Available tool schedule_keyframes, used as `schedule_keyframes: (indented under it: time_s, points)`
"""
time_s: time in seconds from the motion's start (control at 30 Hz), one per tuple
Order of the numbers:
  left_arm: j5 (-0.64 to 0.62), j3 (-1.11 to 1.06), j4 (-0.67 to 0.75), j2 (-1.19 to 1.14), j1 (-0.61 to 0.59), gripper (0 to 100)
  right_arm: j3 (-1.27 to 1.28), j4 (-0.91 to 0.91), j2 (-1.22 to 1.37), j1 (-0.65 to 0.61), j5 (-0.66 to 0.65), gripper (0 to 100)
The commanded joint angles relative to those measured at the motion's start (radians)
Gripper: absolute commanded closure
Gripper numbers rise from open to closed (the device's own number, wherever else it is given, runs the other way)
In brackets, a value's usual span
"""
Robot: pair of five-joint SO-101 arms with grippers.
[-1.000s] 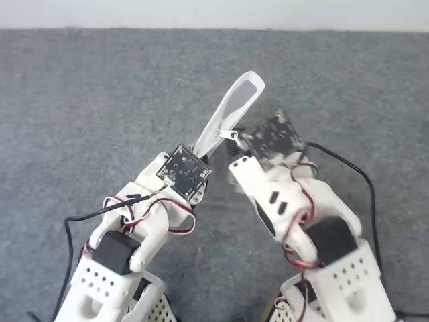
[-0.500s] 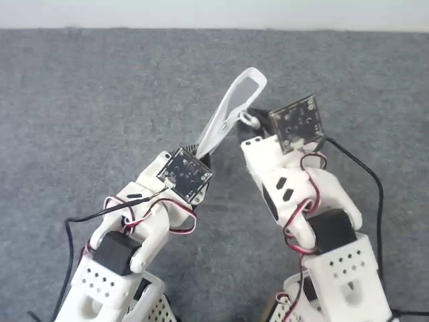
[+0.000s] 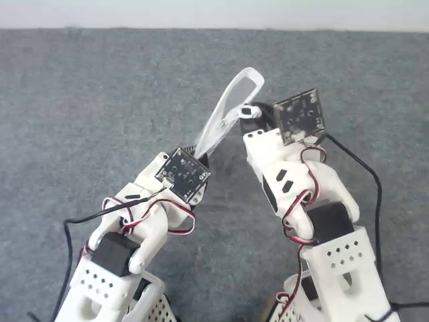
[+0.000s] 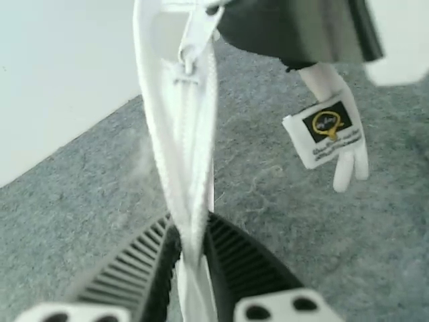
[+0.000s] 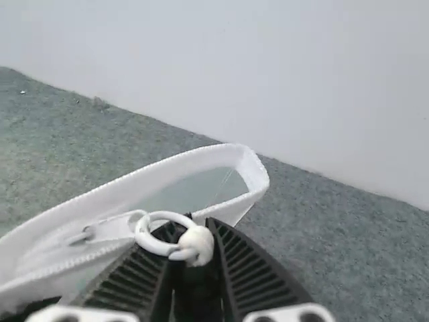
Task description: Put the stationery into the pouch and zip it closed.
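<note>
A white pouch (image 3: 230, 109) with clear sides hangs in the air above the grey carpet, slanting up and away from me. My left gripper (image 3: 199, 149) is shut on its near end, and the zipper tape (image 4: 186, 127) runs up from between the jaws of the left gripper (image 4: 192, 249). My right gripper (image 3: 253, 112) is shut on the zipper pull (image 5: 169, 236), a white ring with a bead, near the pouch's far end (image 5: 249, 171). From the left wrist the right gripper (image 4: 288, 30) appears beside the slider. I cannot make out what lies inside the pouch.
A white label tag (image 4: 326, 131) dangles under the right gripper. Grey carpet (image 3: 87, 100) spreads all around beneath both arms, and a pale wall (image 5: 268, 67) rises behind its far edge. Red and black cables (image 3: 348, 157) trail along the arms.
The right gripper has slid the zipper pull up along the pouch toward its far end, and its wrist has turned. The left arm has held still.
</note>
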State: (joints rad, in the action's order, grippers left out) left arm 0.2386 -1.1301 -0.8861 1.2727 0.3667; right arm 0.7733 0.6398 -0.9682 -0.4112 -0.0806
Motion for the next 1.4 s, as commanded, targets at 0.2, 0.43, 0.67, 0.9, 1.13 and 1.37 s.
schedule_keyframes:
  time_s: [0.2, 0.43, 0.67, 0.9, 1.13, 1.37]
  points:
    - [-0.133, 0.035, 0.02, 0.014, -0.006, 81, 0.077, 0.004, -0.16, -0.107, -0.127, 99.3]
    - [-0.137, 0.004, 0.02, 0.209, -0.006, 81, 0.087, 0.005, -0.162, -0.131, -0.141, 99.3]
    - [-0.133, -0.186, 0.163, 0.423, -0.006, 81, 0.086, 0.041, -0.171, -0.166, -0.143, 99.3]
    - [-0.132, -0.202, 0.19, 0.434, -0.006, 87, 0.086, 0.054, -0.171, -0.199, -0.175, 99.3]
    - [-0.132, -0.236, 0.253, 0.434, -0.006, 93, 0.084, 0.073, -0.171, -0.202, -0.178, 99.3]
    - [-0.13, -0.251, 0.284, 0.44, -0.006, 99, 0.084, 0.07, -0.171, -0.202, -0.178, 99.1]
